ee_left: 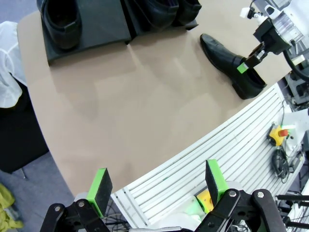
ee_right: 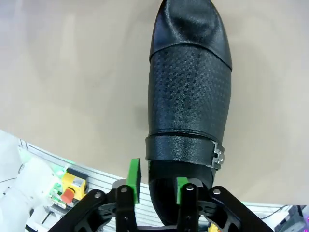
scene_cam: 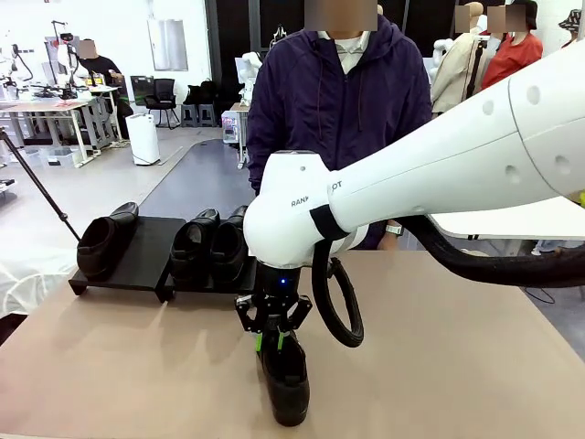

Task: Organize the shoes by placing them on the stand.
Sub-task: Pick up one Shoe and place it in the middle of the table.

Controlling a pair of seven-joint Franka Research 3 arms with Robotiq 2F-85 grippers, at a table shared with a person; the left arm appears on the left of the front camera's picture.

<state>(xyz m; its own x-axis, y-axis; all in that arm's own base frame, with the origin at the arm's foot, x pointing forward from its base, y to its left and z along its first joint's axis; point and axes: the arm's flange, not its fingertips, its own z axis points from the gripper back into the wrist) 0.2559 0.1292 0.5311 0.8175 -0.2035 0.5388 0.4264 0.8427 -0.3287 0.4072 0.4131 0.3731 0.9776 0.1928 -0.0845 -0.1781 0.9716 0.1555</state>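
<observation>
With the right end effector [ee_right: 155, 187] straddling the heel-side collar of the glossy black leather shoe [ee_right: 188, 101] on the tan counter [scene_cam: 439, 347], I cannot tell whether its pads grip, while the left end effector [ee_left: 159, 188] stands wide apart.

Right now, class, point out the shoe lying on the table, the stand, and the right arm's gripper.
shoe on the table [ee_right: 190, 92]: right wrist view, textured upper.
stand [scene_cam: 146, 251]: front view, left platform.
right gripper [scene_cam: 274, 337]: front view, between its fingers.
</observation>
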